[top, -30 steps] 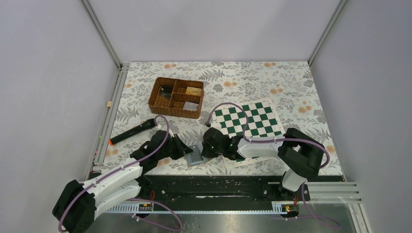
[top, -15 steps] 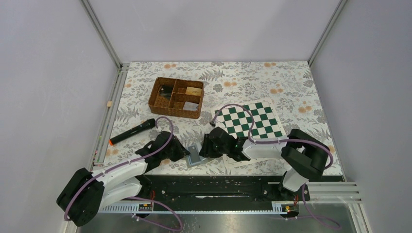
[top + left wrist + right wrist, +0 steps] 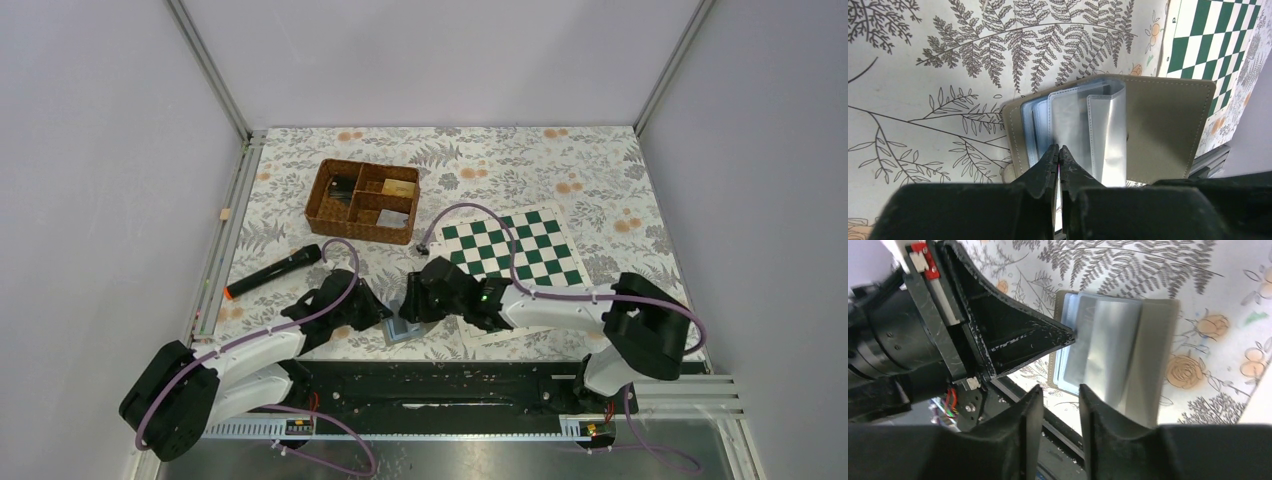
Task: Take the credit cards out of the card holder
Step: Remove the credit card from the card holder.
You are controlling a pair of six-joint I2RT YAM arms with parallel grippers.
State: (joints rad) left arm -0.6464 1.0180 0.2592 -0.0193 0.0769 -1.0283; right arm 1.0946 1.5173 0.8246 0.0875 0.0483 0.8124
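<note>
Robot lab cell: plain pale walls [image 3: 430, 60] w/ alu frame posts [image 3: 206, 65], floral-cloth table [image 3: 600, 160], black mount rail [image 3: 440, 385] bottom centre.

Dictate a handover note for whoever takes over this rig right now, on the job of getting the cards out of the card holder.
Left gripper: shut, tips at the clear sleeves; I cannot tell whether it pinches one.
Right gripper: open, empty, just beside the holder.
Card holder: lying open on the floral cloth between the arms, near the chessboard.
Done: holder opened.
Left: no card seen out yet; pull each from its sleeve.
</note>
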